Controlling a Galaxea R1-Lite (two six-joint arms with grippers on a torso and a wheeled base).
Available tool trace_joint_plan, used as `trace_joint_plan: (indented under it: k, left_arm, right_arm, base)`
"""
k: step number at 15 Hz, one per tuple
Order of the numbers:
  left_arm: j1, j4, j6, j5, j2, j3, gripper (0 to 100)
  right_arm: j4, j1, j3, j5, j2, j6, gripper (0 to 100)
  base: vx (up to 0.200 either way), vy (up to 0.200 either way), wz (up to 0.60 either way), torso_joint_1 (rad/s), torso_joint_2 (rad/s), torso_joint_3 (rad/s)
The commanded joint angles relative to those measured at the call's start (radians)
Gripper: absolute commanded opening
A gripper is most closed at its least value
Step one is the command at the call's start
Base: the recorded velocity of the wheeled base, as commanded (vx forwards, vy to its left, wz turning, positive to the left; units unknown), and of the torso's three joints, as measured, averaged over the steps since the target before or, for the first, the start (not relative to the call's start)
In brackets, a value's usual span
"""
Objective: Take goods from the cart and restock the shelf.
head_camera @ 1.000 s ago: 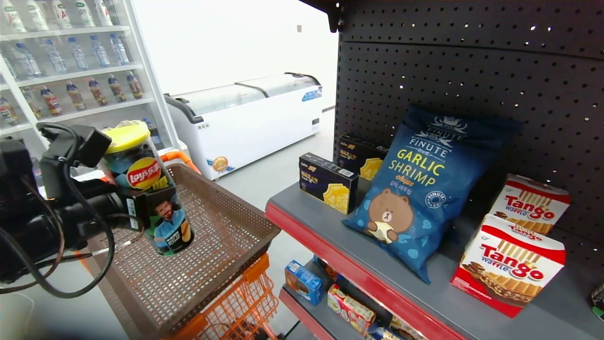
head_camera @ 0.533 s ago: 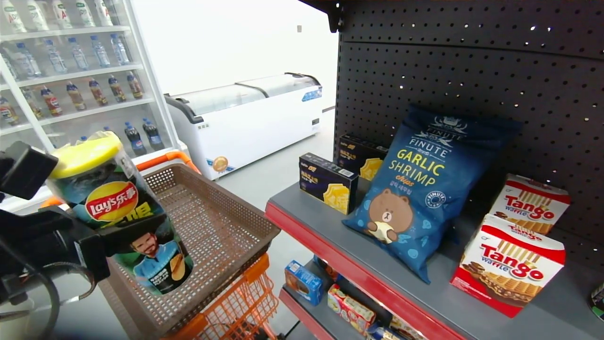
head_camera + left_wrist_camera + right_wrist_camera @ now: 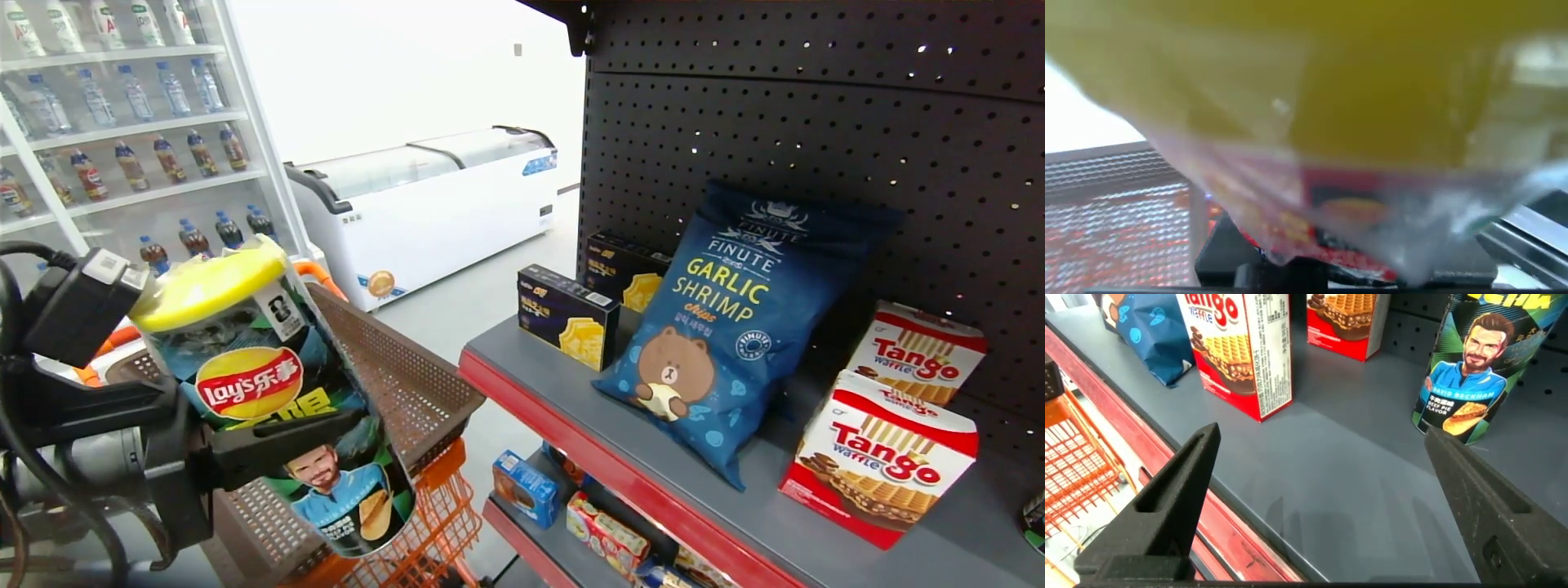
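My left gripper (image 3: 286, 433) clamps the nearly upright chip can (image 3: 245, 380); the shelf (image 3: 539, 388) front edge lies to my right.

Tall chip canister (image 3: 249, 382), yellow lid, clear wrap, green and blue label with a man's portrait: it's off the cart and nearly upright, lid on top, clamped around its middle by the left gripper (image 3: 273, 441). It hangs over the near corner of the cart's brown perforated plastic basket (image 3: 424, 384), which sits above an orange wire basket (image 3: 437, 523). On the grey shelf with a red front edge (image 3: 555, 371) a matching canister (image 3: 1474, 367) stands upright, near two red-and-white wafer boxes (image 3: 882, 457). A blue snack bag (image 3: 718, 327) leans against the pegboard beside two dark boxes (image 3: 569, 314).
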Motion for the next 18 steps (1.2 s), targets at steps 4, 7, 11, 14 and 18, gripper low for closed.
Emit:
trace_joint_plan:
  k: [4,7,11,14,18]
  left_arm:
    - [-0.07,0.001,-0.001,-0.126,0.038,-0.005,0]
    - [-0.13,0.011,-0.004,-0.246,0.021,0.004,0]
    - [-0.156,0.011,-0.001,-0.247,0.021,0.006,0]
    - [-0.16,0.011,0.0,-0.247,0.018,0.024,0]
    - [-0.168,0.011,0.0,-0.246,0.018,0.042,0]
  right_arm:
    - [0.0,0.0,0.0,0.003,0.0,-0.002,100]
    - [0.0,0.0,0.0,0.003,0.0,-0.002,100]
    - [0.0,0.0,0.0,0.003,0.0,-0.002,100]
    - [0.0,0.0,0.0,0.003,0.0,-0.002,100]
    - [0.0,0.0,0.0,0.003,0.0,-0.002,100]
  base:
    - [0.0,0.0,0.0,0.0,0.0,0.0]
    - [0.0,0.0,0.0,0.0,0.0,0.0]
    - [0.0,0.0,-0.15,0.001,0.0,0.002]
    - [0.0,0.0,-0.6,-0.001,0.0,0.001]
    - [0.0,0.0,-0.6,0.002,0.0,0.004]
